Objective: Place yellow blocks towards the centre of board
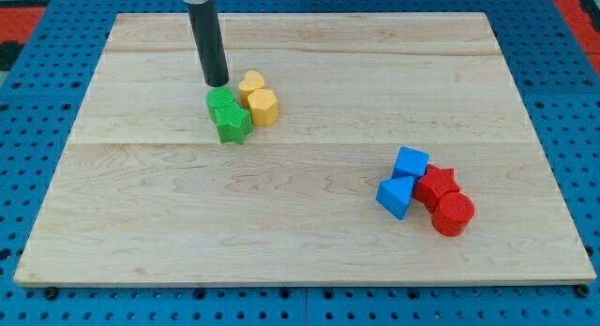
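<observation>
A single camera looks down on the wooden worktop [309, 260] from above its near edge, tilted forward, so the far edge appears shorter than the near one. It stands back enough to take in almost the whole worktop, with blue pegboard [37, 157] showing around it on the left, right and near sides. The rod enters from the top of the frame left of centre, its upper part cut off, and my tip [217, 84] shows fully. No second view exists.
</observation>
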